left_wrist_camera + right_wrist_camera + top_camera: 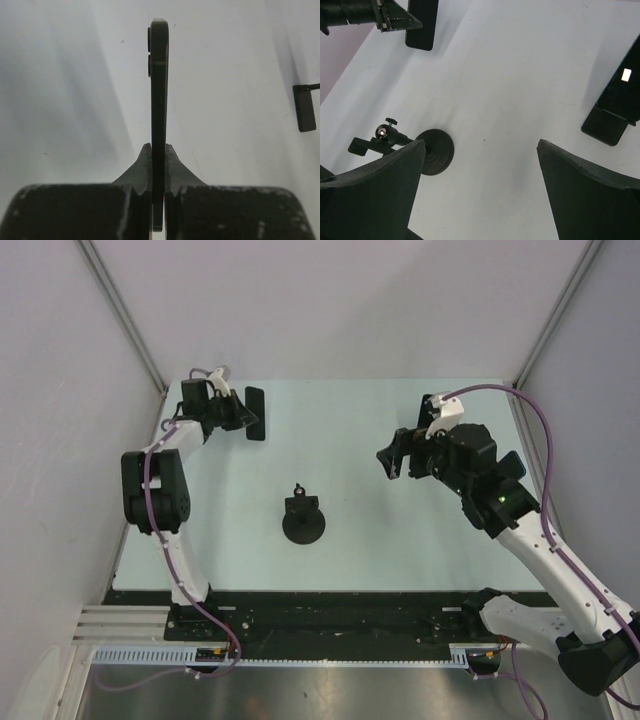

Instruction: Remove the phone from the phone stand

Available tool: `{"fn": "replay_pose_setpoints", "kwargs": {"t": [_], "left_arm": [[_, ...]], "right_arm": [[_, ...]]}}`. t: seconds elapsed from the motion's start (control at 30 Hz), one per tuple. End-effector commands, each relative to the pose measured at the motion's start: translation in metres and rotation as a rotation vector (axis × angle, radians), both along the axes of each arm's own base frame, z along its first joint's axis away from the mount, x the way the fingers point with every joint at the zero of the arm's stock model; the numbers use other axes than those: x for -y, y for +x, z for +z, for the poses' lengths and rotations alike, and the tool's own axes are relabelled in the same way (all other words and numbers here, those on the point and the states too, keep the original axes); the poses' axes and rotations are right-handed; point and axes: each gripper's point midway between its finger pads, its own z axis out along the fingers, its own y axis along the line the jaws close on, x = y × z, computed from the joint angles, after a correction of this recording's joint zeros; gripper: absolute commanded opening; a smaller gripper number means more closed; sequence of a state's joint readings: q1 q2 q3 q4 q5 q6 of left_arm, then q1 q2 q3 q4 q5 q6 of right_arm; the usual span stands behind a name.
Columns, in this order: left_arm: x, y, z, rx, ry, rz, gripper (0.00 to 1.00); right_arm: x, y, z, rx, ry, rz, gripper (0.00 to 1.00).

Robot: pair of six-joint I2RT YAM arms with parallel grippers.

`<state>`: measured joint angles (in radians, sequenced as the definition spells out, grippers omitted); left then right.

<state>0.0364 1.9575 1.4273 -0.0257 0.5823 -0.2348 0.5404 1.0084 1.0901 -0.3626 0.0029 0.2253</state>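
The black phone [255,415] is off the stand and held at the table's far left by my left gripper [238,412], which is shut on it. In the left wrist view the phone [159,90] stands edge-on between the closed fingers [142,167]. The black phone stand [302,518], a round base with a small clamp on top, sits empty at the table's middle. It also shows in the right wrist view [437,150], where the phone [422,25] is at top left. My right gripper [395,462] is open and empty, raised right of the stand; its open fingers [395,175] frame the right wrist view.
The pale table [380,540] is bounded by white walls on the left, back and right. A dark block with a white label [615,110] lies at the right of the right wrist view. A small dark bar [304,107] shows at the right of the left wrist view.
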Motion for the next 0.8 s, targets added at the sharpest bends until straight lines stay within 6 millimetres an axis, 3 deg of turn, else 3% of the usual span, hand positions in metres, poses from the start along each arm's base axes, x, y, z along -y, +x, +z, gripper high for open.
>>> {"fn": "replay_pose_setpoints", "kwargs": {"t": [0.0,0.13,0.3,0.5,0.53,0.77], "left_arm": [[-0.006,0.015,-0.003,-0.068,-0.092,-0.039,0.01],[-0.023,0.024,-0.03,-0.146,-0.128,-0.027,0.0],[-0.023,0.02,-0.057,-0.242,-0.174,-0.061,0.0],[-0.027,0.007,-0.087,-0.33,-0.151,-0.042,0.15],[-0.031,0.007,-0.091,-0.338,-0.133,-0.024,0.23],[-0.046,0.009,-0.099,-0.357,-0.071,0.051,0.47]], "right_arm": [[0.015,-0.002,0.001,0.012,-0.029,-0.055,1.0],[0.02,-0.004,-0.005,-0.005,-0.036,-0.072,1.0],[0.023,-0.007,-0.011,-0.021,-0.036,-0.087,1.0],[0.024,-0.006,-0.022,-0.04,-0.051,-0.093,1.0],[0.023,-0.005,-0.023,-0.041,-0.052,-0.093,1.0],[0.021,-0.005,-0.036,-0.064,-0.063,-0.086,1.0]]}}
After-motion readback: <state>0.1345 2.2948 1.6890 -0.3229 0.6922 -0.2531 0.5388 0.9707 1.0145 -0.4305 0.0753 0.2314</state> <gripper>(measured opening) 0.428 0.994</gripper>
